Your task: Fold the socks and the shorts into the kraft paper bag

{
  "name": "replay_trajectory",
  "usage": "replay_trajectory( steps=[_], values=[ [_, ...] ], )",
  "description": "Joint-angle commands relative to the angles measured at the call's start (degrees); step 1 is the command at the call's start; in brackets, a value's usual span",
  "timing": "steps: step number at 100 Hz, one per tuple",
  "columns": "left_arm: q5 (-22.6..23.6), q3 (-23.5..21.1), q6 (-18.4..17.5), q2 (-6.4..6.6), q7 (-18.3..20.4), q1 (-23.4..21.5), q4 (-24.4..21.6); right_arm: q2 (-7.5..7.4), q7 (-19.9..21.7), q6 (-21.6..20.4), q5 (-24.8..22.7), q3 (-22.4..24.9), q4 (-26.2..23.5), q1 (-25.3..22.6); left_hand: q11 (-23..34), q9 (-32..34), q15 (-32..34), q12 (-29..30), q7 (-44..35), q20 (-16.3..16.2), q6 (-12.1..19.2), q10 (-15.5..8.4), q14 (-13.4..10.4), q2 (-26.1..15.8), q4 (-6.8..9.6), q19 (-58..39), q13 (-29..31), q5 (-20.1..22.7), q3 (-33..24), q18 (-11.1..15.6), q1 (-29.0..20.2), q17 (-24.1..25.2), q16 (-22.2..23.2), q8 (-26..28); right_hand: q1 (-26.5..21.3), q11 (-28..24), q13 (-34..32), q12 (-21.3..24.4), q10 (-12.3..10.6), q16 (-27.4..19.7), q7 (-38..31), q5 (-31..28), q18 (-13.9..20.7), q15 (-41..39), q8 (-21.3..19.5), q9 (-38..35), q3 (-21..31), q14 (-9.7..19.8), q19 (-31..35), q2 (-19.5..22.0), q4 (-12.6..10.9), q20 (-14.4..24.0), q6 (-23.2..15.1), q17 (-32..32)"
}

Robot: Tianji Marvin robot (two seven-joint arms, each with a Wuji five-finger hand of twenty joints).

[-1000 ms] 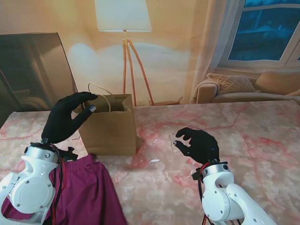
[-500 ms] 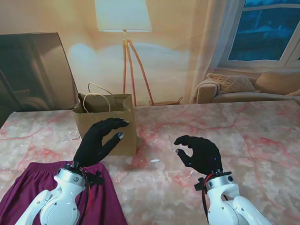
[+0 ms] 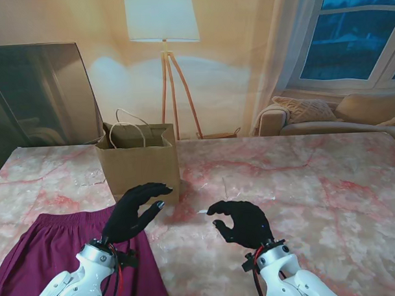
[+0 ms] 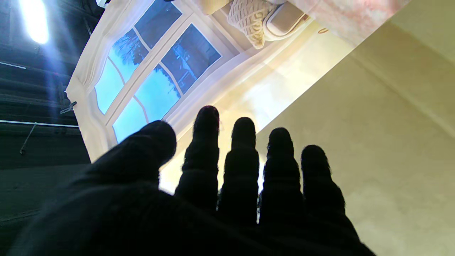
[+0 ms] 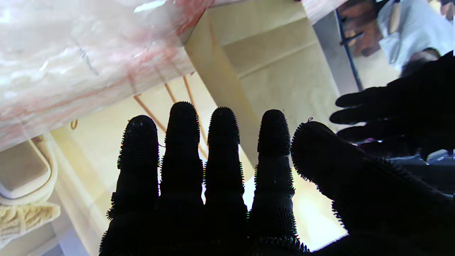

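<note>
the shorts [image 3: 52, 257], a maroon pair, lie spread flat on the marble table [image 3: 328, 176] at the far left and nearest me, running off the near edge of the stand view. no socks are visible anywhere on the table; whether they are inside the bag cannot be told.

just right of the shorts' waistband, the left hand [image 3: 133, 212] hovers over the far right corner of the garment, empty, its fingers [image 4: 243, 149] loosely extended and a little apart, thumb held out to the side. it points toward the kraft paper bag [image 3: 141, 166], which stands upright and open just beyond it, handles up, near the far left of the table.

farther right, the right hand [image 3: 240, 222] hangs over bare marble, well apart from the shorts, also empty; its fingers [image 5: 222, 142] curl slightly and sit side by side, thumb apart from them.

judging from this, the step in hand is the shorts: they are not yet folded and nothing grips them. the next move calls for both hands to come down onto the fabric, the right one crossing left to reach it, and pinch an edge to fold the cloth over itself before it can fit the bag's narrow mouth.
</note>
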State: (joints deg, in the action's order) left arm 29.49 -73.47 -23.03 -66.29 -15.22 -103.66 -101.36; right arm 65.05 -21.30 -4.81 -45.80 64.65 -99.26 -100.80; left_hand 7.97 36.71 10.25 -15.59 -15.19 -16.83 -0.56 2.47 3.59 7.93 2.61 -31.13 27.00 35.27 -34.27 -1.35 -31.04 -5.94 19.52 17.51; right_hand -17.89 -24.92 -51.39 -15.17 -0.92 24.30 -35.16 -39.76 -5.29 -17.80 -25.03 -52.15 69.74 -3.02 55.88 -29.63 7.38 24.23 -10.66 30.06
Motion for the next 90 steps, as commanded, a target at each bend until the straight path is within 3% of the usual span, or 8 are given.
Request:
replay_trajectory(
  steps=[1, 12, 29, 57, 78, 90],
  values=[
    [-0.5, 0.1, -0.4, 0.22, 0.7, -0.5, 1.7, -0.05, 0.2, -0.9, -0.6, -0.8, 0.6, -0.4, -1.1, -2.0, -0.6, 0.4, 0.7, 0.6, 0.2, 1.0, -1.0, -0.3, 2.10, 0.5, -0.9, -1.1, -0.8, 1.7, 2.0, 0.4, -0.6, -0.4, 0.8, 0.9, 1.8, 0.7, -1.2, -1.4, 0.4, 1.7, 2.3, 1.4, 0.5, 1.6, 1.8, 2.0, -1.0, 1.8, -2.5, -1.6, -0.1, -0.7],
    [-0.7, 0.2, -1.0, 0.32, 1.1, -0.4, 3.4, -0.24, -0.2, -4.0, -1.1, -1.9, 2.0, 0.0, -1.2, -2.5, -1.0, 0.5, 1.1, 1.2, 0.2, 1.1, -1.2, -1.7, 2.06, 1.9, -1.4, -1.3, 2.3, 1.7, 2.4, 0.7, -0.8, -0.4, 0.8, 0.8, 1.7, 0.6, -1.3, -1.6, 0.2, 1.6, 2.1, 1.3, 0.6, 1.4, 1.7, 2.2, -1.1, 1.7, -2.4, -1.8, -0.4, -0.9],
    [-1.3, 0.2, -1.6, 0.32, 1.4, -0.3, 4.4, -0.84, -1.1, -10.1, -3.5, -5.4, 4.8, 2.0, -1.3, -2.6, -1.0, 0.6, 1.4, 1.2, -0.2, 1.1, -1.1, -2.6, 1.85, 2.0, -1.6, -1.4, 4.6, 1.8, 2.8, 0.9, -0.9, -0.5, -1.0, 0.8, 1.5, 0.7, -2.1, -2.1, -1.0, 1.7, 2.2, 1.2, 1.9, 1.0, 2.9, 3.0, -1.1, 1.2, -0.3, -2.0, -1.3, -1.3],
    [-1.5, 0.3, -2.0, 0.42, 1.9, 0.0, 4.8, -0.62, -1.8, -16.7, -3.4, -17.2, 12.6, 11.1, -1.3, -2.7, -1.0, 0.6, 1.6, 1.2, -0.6, 1.1, -1.2, -2.9, 1.97, 2.0, -1.8, -1.5, 5.8, 1.8, 2.5, 1.0, -0.9, -0.6, -1.5, 2.3, 4.7, 1.2, -3.1, -3.9, -2.8, 3.5, 3.3, 3.5, 3.6, 3.4, 1.8, 4.8, -4.4, 3.3, 1.4, -3.4, -2.1, -5.1],
    [-1.8, 0.4, -1.8, 0.26, 1.4, -0.1, 4.9, 0.94, -1.7, -17.4, -1.0, -27.1, 19.0, 19.6, -1.3, -2.7, -0.9, 0.5, 1.6, 1.1, -0.8, 1.2, -1.2, -3.2, 1.84, 1.8, -1.7, -1.2, 6.6, 1.8, 2.3, 0.9, -0.9, -0.5, 1.7, 4.8, 9.9, 2.1, -4.5, -6.6, -2.9, 5.2, 3.0, 5.9, 3.6, 7.3, 0.5, 7.3, -8.8, 6.6, -1.0, -3.8, -2.4, -10.8],
    [-1.8, 0.1, -1.7, 0.24, 1.3, -0.2, 5.0, 2.20, -1.7, -16.6, 0.5, -31.6, 22.6, 23.9, -1.2, -2.6, -0.9, 0.5, 1.6, 1.1, -0.9, 1.3, -1.1, -3.2, 1.78, 1.8, -1.7, -1.2, 6.8, 1.8, 2.2, 0.9, -0.9, -0.5, 5.9, 6.6, 14.9, 2.8, -5.2, -8.1, -1.8, 6.3, 3.3, 6.9, 2.9, 10.4, -2.1, 8.9, -11.6, 11.3, -2.8, -2.9, -2.3, -14.8]
  ],
)
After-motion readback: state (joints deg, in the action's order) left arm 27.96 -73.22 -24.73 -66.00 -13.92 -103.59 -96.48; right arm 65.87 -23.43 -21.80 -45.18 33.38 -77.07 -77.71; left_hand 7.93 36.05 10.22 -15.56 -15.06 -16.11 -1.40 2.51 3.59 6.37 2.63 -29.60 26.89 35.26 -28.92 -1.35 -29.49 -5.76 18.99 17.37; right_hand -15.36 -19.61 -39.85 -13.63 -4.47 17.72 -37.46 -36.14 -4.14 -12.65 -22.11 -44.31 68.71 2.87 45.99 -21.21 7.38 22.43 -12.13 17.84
